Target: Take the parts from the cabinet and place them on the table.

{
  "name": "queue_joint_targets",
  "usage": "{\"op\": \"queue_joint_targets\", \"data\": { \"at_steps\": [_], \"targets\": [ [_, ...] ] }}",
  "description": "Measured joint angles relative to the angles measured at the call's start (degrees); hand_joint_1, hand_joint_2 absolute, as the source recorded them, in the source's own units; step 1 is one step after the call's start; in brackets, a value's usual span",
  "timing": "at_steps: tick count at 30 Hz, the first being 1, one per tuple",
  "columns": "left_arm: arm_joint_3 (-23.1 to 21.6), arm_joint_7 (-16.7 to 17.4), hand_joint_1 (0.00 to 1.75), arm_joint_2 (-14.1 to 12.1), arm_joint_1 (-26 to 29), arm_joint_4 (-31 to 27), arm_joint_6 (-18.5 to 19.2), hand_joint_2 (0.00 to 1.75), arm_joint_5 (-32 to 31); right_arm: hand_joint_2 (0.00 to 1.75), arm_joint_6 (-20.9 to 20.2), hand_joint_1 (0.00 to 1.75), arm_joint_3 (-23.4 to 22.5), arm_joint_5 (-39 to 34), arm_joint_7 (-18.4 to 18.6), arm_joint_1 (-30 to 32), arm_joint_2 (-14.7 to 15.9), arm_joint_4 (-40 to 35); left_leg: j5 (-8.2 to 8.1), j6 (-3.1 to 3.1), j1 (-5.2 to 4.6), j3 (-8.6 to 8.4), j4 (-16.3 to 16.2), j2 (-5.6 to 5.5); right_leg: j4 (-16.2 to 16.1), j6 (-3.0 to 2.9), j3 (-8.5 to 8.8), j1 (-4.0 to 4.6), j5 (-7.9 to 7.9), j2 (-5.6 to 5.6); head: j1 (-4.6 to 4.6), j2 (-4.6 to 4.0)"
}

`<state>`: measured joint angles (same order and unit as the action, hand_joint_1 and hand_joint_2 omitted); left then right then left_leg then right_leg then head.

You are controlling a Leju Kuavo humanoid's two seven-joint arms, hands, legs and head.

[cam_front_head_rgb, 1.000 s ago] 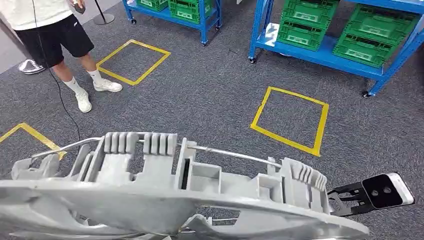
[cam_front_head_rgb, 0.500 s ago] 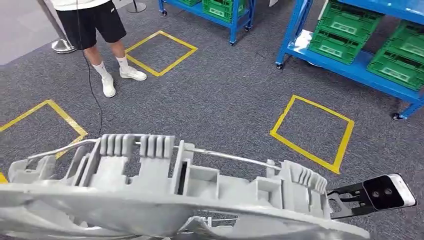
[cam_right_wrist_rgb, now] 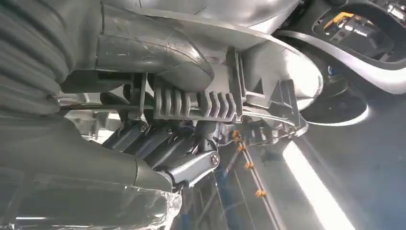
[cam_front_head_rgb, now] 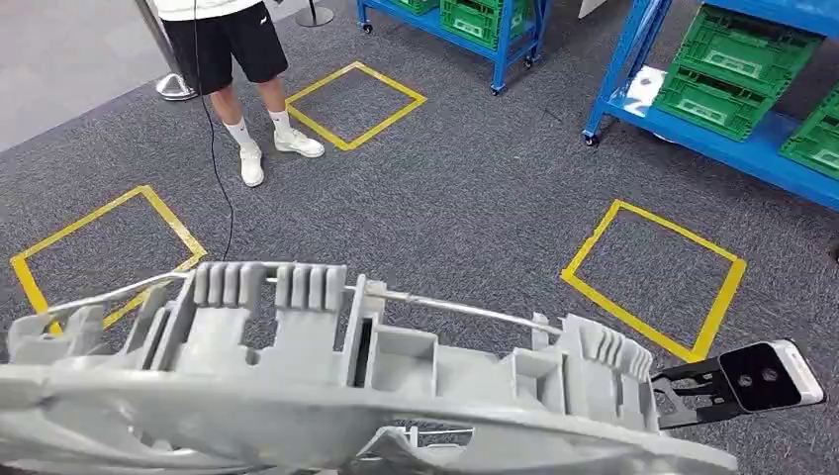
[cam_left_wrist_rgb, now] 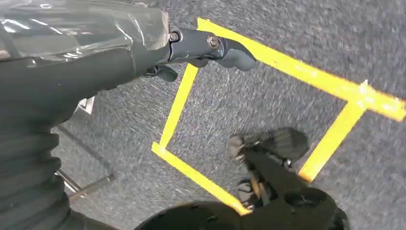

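Note:
A large grey moulded plastic part (cam_front_head_rgb: 346,386) with ribs and a thin metal rod stretches across the lower head view, carried above the carpet. In the right wrist view my right hand (cam_right_wrist_rgb: 158,143) grips that part (cam_right_wrist_rgb: 268,81), the thumb (cam_right_wrist_rgb: 158,57) on one face and the dark fingers (cam_right_wrist_rgb: 191,167) on the other. The right wrist's camera bracket (cam_front_head_rgb: 757,378) sticks out past the part's right end. My left hand (cam_left_wrist_rgb: 143,48) hangs over the floor with a finger (cam_left_wrist_rgb: 215,45) stretched out and nothing in it.
A person (cam_front_head_rgb: 228,40) stands on the carpet at the far left beside a stand base (cam_front_head_rgb: 176,87), with a cable trailing down. Blue racks holding green crates (cam_front_head_rgb: 732,69) line the back. Yellow tape squares (cam_front_head_rgb: 653,267) mark the floor.
The whole picture has shifted: the camera has turned left, so the person, racks and tape squares slid to the right. The part stays in my right hand as before.

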<state>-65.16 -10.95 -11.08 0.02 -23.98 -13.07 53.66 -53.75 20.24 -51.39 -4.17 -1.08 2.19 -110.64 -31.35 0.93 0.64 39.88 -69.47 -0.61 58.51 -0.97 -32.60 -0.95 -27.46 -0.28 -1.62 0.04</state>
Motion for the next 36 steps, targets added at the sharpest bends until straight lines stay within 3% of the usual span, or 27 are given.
{"op": "queue_joint_targets", "data": {
  "at_steps": [1, 2, 3, 4, 6, 7, 8, 11, 12, 13, 14, 16, 17, 18, 20, 21, 22, 24, 26, 27, 28, 29, 30, 32, 33, 34, 36],
  "targets": [
    [0.00, 0.00, 0.00, 0.02, -0.05, 0.00, 0.00, 1.75, 0.00, 1.75, 0.00, 1.66, 0.00, 0.04, -0.02, 0.00, 0.04, 0.00, -1.56, 0.08, 0.04, 2.10, -4.30, 0.35, 0.00, -0.06, -0.03, 0.13, -0.05, -0.55, 0.00, 0.00],
    [-0.02, 0.00, 0.00, 0.04, -0.03, -0.04, 0.00, 1.75, -0.02, 1.75, 0.00, 1.66, 0.00, 0.15, -0.02, 0.01, 0.07, 0.00, -2.07, 0.11, 0.05, 3.42, -6.84, 0.48, 0.01, -0.13, -0.03, 0.24, -0.10, -1.08, -0.02, 0.00],
    [-0.02, 0.00, 0.00, 0.07, -0.02, -0.04, -0.02, 1.75, -0.11, 1.75, 0.00, 1.66, 0.00, 0.24, -0.06, 0.03, 0.07, 0.00, -1.31, 0.03, 0.05, 3.36, -6.57, 0.52, 0.01, -0.12, 0.00, 0.33, -0.12, -1.63, -0.02, 0.00],
    [-0.02, 0.00, 0.00, 0.07, -0.06, -0.04, -0.07, 1.75, -0.13, 1.75, 0.00, 1.66, 0.00, 0.33, -0.13, 0.02, 0.07, 0.00, 0.40, -0.13, 0.04, 2.03, -3.76, 0.59, 0.01, -0.17, 0.02, 0.46, -0.16, -2.07, -0.02, 0.00],
    [-0.02, -0.02, 0.00, 0.00, -0.18, -0.04, -0.13, 1.75, -0.20, 1.75, 0.00, 1.66, -0.02, 0.44, -0.41, 0.00, 0.07, -0.02, 5.03, -1.00, -0.26, -3.90, 7.15, 1.87, 0.00, -0.22, 0.19, 0.72, -0.24, -2.99, -0.02, 0.00],
    [-0.02, 0.00, 0.00, -0.18, -0.38, -0.04, -0.13, 1.75, -0.20, 1.75, -0.02, 1.66, -0.02, 0.46, -0.41, 0.01, 0.04, -0.09, 4.69, -1.63, -0.98, -5.79, 10.91, 4.68, -0.01, -0.19, 0.28, 0.76, -0.26, -3.36, 0.02, 0.00],
    [-0.02, 0.00, 0.00, -0.20, -0.53, -0.07, -0.13, 1.75, -0.20, 1.75, -0.04, 1.66, -0.02, 0.55, -0.41, -0.02, 0.07, -0.13, 4.83, -1.73, -1.16, -5.75, 11.03, 4.63, -0.03, 0.03, 0.16, 1.24, -0.38, -3.75, 0.15, 0.00],
    [-0.02, 0.00, 0.00, -0.42, -0.73, -0.07, -0.13, 1.75, -0.20, 1.75, -0.17, 1.66, 0.00, 0.57, -0.44, 0.01, 0.11, -0.24, 4.98, -2.20, -1.60, -5.50, 11.26, 2.94, -0.31, 0.70, 0.43, 0.82, -0.49, -5.19, 0.02, 0.00],
    [-0.02, 0.00, 0.00, -0.55, -0.75, -0.07, -0.13, 1.75, -0.20, 1.75, -0.17, 1.66, -0.02, 0.57, -0.44, 0.06, 0.11, -0.46, 5.78, -2.58, -1.07, -6.85, 12.36, 2.17, -0.14, 0.98, 0.29, 1.04, -0.82, -5.29, 0.02, 0.00],
    [-0.02, -0.02, 0.00, -0.31, -0.72, -0.11, -0.13, 1.75, -0.20, 1.75, -0.17, 1.66, -0.02, 0.59, -0.41, 0.05, 0.17, -0.46, 5.98, -2.70, -0.97, -6.99, 12.91, 1.70, 1.17, 1.07, -0.06, 0.69, -1.44, -3.07, 0.20, -0.02],
    [-0.02, 0.00, 0.00, -0.33, -0.95, -0.11, -0.13, 1.75, -0.20, 1.75, -0.17, 1.66, -0.04, 0.57, -0.46, 0.01, 0.22, -0.48, 6.25, -3.12, -0.80, -6.99, 12.94, 1.21, 4.55, 0.76, -1.59, 0.60, -3.30, -1.39, 0.15, 0.00],
    [-0.02, 0.00, 0.00, -0.26, -1.12, -0.13, -0.07, 1.75, -0.20, 1.75, -0.17, 1.66, -0.11, 0.52, -0.50, 0.26, 0.39, -0.48, 6.24, -3.12, -0.79, -6.84, 12.94, -0.20, 13.20, 0.48, -5.78, 0.46, -6.66, -0.30, 0.48, 0.00],
    [-0.02, 0.00, 0.00, -0.20, -1.12, -0.13, -0.07, 1.75, -0.20, 1.75, -0.17, 1.66, -0.09, 0.59, -0.46, 0.36, 0.44, -0.46, 6.24, -3.12, -0.79, -6.77, 12.90, -0.94, 16.67, 0.68, -7.62, 0.47, -7.53, -0.18, 0.48, 0.00],
    [-0.02, 0.00, 0.00, -0.17, -1.07, -0.11, -0.07, 1.75, -0.20, 1.75, -0.17, 1.66, -0.09, 0.66, -0.46, 0.44, 0.52, -0.46, 6.24, -3.10, -0.78, -6.78, 12.89, -1.60, 17.02, 1.03, -7.99, 0.45, -7.19, -0.17, 0.50, 0.00],
    [-0.02, 0.00, 0.00, -0.02, -1.04, -0.13, -0.02, 1.75, -0.20, 1.75, -0.20, 1.66, -0.09, 0.66, -0.48, 0.40, 0.66, -0.46, 6.15, -2.92, -0.59, -6.89, 12.72, -3.16, 9.77, 2.27, -4.79, 0.20, -3.56, 0.08, 0.50, 0.00],
    [-0.02, 0.00, 0.00, 0.09, -1.05, -0.13, 0.11, 1.75, -0.20, 1.75, -0.31, 1.66, -0.09, 0.68, -0.57, 0.38, 0.66, -0.46, 5.98, -2.65, -0.45, -6.93, 12.42, -3.82, 4.40, 2.89, -2.24, -0.10, -1.29, 0.89, 0.50, 0.00],
    [-0.02, 0.00, 0.00, 0.09, -1.04, -0.11, 0.11, 1.75, -0.20, 1.75, -0.35, 1.66, -0.09, 0.72, -0.57, 0.35, 0.66, -0.46, 5.71, -2.24, -0.40, -6.76, 11.99, -4.40, 0.08, 3.09, -0.46, -0.55, 0.00, 2.49, 0.52, 0.00],
    [-0.02, 0.00, 0.00, -0.02, -0.94, -0.09, 0.11, 1.75, -0.20, 1.75, -0.46, 1.66, -0.09, 0.81, -0.63, 0.34, 0.70, -0.48, 5.54, -1.61, -0.65, -6.15, 11.55, -4.98, 0.29, 1.83, -0.29, -0.03, 0.04, 2.05, 0.50, 0.00],
    [-0.04, 0.00, 0.00, -0.04, -0.73, -0.09, 0.11, 1.75, -0.20, 1.75, -0.52, 1.66, -0.09, 0.83, -0.66, 0.32, 0.68, -0.48, 5.64, -1.41, -0.42, -5.96, 11.62, -5.38, 0.32, 1.29, -0.37, 0.24, 0.04, 1.70, 0.55, 0.00],
    [-0.04, 0.00, 0.00, -0.13, -0.67, -0.09, 0.11, 1.75, -0.20, 1.75, -0.52, 1.66, -0.09, 0.83, -0.66, 0.28, 0.61, -0.48, 5.35, -1.17, -0.25, -5.86, 11.34, -5.56, 0.10, 0.83, -0.21, -0.33, 0.16, 1.28, 0.48, 0.00],
    [-0.04, 0.00, 0.00, -0.13, -0.59, -0.09, 0.11, 1.75, -0.20, 1.75, -0.52, 1.66, -0.11, 0.83, -0.66, 0.23, 0.59, -0.48, 4.87, -0.89, -0.36, -5.45, 10.62, -3.80, 0.08, 0.67, -0.05, -0.18, 0.13, 0.94, 0.55, 0.00],
    [-0.04, 0.00, 0.00, -0.13, -0.65, -0.09, 0.09, 1.75, -0.20, 1.75, -0.55, 1.66, -0.13, 0.81, -0.68, 0.23, 0.55, -0.48, 3.26, -0.59, -0.49, -4.20, 7.75, -1.28, 0.07, 0.26, 0.18, -0.04, -0.09, 0.55, 0.06, 0.00],
    [-0.02, 0.00, 0.00, -0.15, -0.75, -0.09, -0.04, 1.75, -0.20, 1.75, -0.61, 1.66, -0.11, 0.83, -0.72, 0.26, 0.52, -0.48, 1.32, -0.41, -0.34, -2.15, 3.62, -0.25, 0.08, 0.10, 0.25, 0.11, -0.19, 0.12, 0.04, 0.00],
    [-0.04, 0.00, 0.00, -0.11, -0.77, -0.09, -0.24, 1.75, -0.20, 1.75, -0.79, 1.66, -0.11, 0.94, -1.12, 0.30, 0.48, -0.48, -1.92, -0.33, -0.19, 2.70, -5.40, 0.36, 0.09, -0.17, 0.27, 0.44, -0.39, -1.00, 0.04, 0.00],
    [-0.04, 0.00, 0.00, -0.06, -0.72, -0.09, -0.35, 1.75, -0.20, 1.75, -0.90, 1.66, -0.11, 1.01, -1.35, 0.34, 0.48, -0.48, -1.91, -0.37, -0.16, 3.91, -7.24, 0.42, 0.09, -0.28, 0.31, 0.60, -0.47, -1.51, 0.02, 0.00],
    [-0.04, 0.00, 0.00, -0.09, -0.69, -0.09, -0.54, 1.75, -0.20, 1.75, -0.96, 1.66, -0.11, 1.03, -1.55, 0.35, 0.46, -0.48, -0.53, -0.57, -0.17, 3.49, -5.91, 0.47, 0.09, -0.39, 0.43, 0.77, -0.57, -2.04, 0.02, 0.00],
    [-0.04, 0.00, 0.00, -0.31, -0.69, -0.11, -0.96, 1.75, -0.20, 1.75, -1.01, 1.66, -0.11, 1.11, -1.90, 0.29, 0.44, -0.48, 4.22, -1.33, -0.41, -0.92, 3.02, 0.95, 0.07, -0.69, 0.82, 1.10, -0.82, -3.04, 0.04, 0.00]
  ]
}}
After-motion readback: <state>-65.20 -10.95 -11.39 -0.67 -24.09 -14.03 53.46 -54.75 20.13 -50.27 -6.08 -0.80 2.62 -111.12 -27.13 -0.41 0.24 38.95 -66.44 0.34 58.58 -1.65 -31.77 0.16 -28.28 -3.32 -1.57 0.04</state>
